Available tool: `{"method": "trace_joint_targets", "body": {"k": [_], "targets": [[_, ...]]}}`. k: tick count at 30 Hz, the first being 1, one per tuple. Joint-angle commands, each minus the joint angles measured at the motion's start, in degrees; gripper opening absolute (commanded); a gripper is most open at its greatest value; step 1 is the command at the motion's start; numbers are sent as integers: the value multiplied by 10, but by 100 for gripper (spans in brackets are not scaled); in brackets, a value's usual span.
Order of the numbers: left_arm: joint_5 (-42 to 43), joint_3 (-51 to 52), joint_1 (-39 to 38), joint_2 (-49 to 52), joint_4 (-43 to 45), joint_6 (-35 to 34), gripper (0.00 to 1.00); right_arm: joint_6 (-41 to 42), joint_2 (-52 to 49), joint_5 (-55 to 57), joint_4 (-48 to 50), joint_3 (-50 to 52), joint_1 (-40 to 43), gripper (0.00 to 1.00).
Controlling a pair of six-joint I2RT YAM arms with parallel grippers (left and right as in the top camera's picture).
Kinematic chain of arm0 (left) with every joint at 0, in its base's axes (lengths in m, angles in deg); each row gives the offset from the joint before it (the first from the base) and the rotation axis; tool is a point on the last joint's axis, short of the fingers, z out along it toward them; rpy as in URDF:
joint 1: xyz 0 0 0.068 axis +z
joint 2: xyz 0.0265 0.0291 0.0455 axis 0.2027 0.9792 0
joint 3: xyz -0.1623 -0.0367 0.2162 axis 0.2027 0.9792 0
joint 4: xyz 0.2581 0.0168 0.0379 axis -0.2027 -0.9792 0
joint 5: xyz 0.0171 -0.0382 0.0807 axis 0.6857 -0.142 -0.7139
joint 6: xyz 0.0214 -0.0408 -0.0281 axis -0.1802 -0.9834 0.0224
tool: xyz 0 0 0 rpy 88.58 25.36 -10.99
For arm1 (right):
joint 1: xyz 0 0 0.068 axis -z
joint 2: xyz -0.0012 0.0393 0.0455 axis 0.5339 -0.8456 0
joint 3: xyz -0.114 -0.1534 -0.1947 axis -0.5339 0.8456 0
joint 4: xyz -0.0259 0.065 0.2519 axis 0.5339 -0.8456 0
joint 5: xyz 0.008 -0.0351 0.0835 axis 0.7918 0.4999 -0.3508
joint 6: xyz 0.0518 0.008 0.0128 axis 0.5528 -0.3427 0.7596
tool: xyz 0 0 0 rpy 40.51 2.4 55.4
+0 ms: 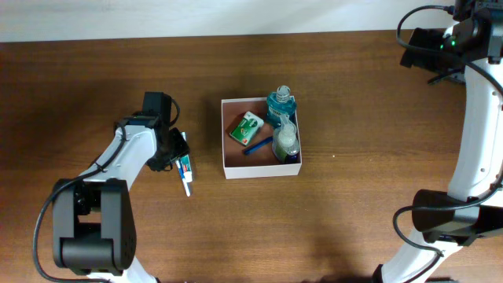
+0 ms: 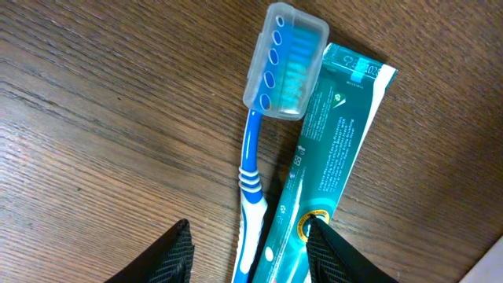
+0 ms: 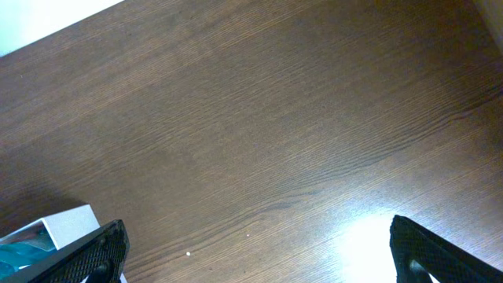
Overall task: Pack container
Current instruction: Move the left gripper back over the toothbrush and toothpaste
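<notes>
The container, a square white-walled box with a pinkish-brown inside, sits mid-table. In it are a teal mouthwash bottle, a green packet, a clear bottle and a blue stick-like item. Left of the box, a blue toothbrush with a clear head cap and a teal toothpaste tube lie side by side on the wood. My left gripper is open and straddles both. One of its fingertips rests over the tube, while the other stands clear of the brush. My right gripper hangs wide open above bare table.
The table is dark wood with a pale wall along its far edge. The right arm's base stands at the right side and the left arm's base at the front left. A corner of the container shows in the right wrist view.
</notes>
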Motion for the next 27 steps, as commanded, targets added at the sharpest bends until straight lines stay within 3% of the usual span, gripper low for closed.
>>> {"method": "trace_joint_targets", "body": {"k": [1, 13, 15, 20, 22, 24, 27], "targets": [[-10, 4, 4, -1, 4, -4, 48, 0, 0, -1, 2, -3, 4, 99], [-19, 6, 4, 50, 17, -4, 48, 0, 0, -1, 2, -3, 4, 99], [-19, 6, 4, 50, 17, -4, 43, 0, 0, -1, 2, -3, 4, 99], [-20, 6, 4, 50, 16, -4, 43, 0, 0, -1, 2, -3, 4, 99], [-23, 6, 7, 50, 16, -4, 45, 0, 0, -1, 2, -3, 4, 99], [-32, 6, 26, 50, 14, -4, 61, 0, 0, -1, 2, -3, 3, 99], [-18, 6, 45, 50, 15, -4, 62, 0, 0, -1, 2, -3, 3, 99]]}}
